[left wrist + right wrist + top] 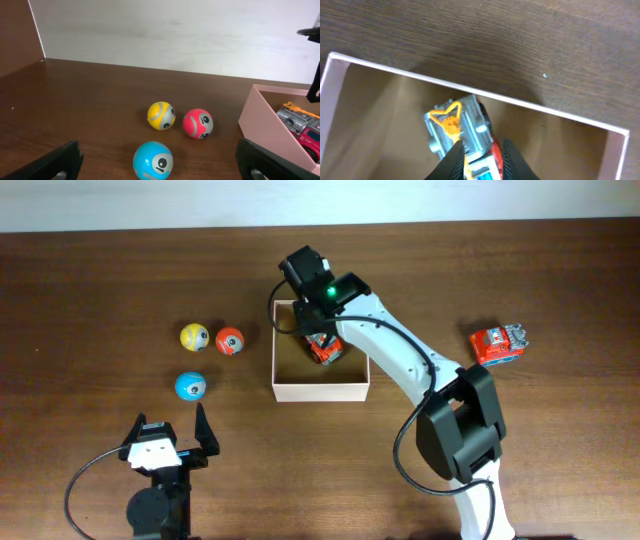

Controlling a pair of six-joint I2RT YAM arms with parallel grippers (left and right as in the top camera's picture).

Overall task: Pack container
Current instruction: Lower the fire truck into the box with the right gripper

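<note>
The container (320, 391) is a cream-white square box with a tan inside at the table's middle; it also shows in the left wrist view (260, 127) and the right wrist view (485, 98). My right gripper (481, 159) reaches into the container and is opening over a red and grey toy truck (462, 125), which shows overhead (324, 348). A second red toy truck (499, 344) lies on the table to the right. My left gripper (170, 442) is open and empty at the front left, just in front of a blue ball (153, 160).
A yellow ball (194, 337), a red ball (230, 340) and the blue ball (190, 386) lie left of the container. The yellow ball (161, 115) and red ball (198, 123) also show in the left wrist view. A white wall runs behind the table.
</note>
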